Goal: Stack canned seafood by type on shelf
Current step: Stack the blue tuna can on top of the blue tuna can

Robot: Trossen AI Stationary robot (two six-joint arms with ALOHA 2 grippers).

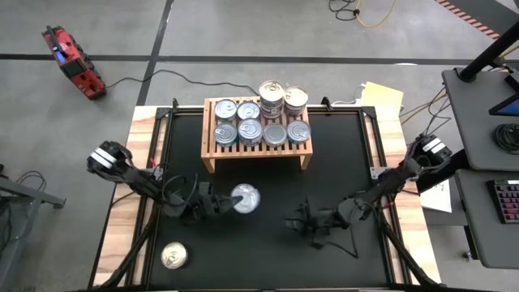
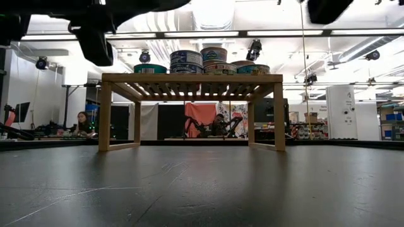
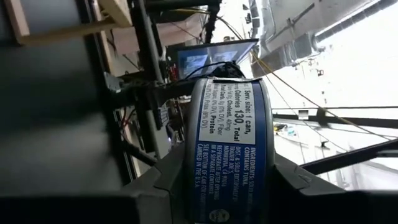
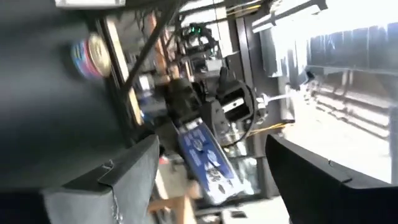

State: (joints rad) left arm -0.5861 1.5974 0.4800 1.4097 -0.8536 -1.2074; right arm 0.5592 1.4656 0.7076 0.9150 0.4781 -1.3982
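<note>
Clamping a blue-labelled round silver tin (image 1: 246,199) between its fingers, the left gripper (image 1: 229,202) hovers above the black mat, the light-wood slatted shelf (image 1: 212,154) of stacked cans beyond it. Opposite, the right gripper (image 1: 293,221) hangs spread apart, empty.

Grey concrete floor (image 1: 243,32) with dark seam lines across the top of the high view. Red device (image 1: 71,62) at upper left, cable trailing right. Grey desk (image 1: 478,113) at right edge — keyboard (image 1: 507,201) on it. Low view: bright ceiling strip lights (image 2: 278,33), a seated person (image 2: 82,123) at far left.
</note>
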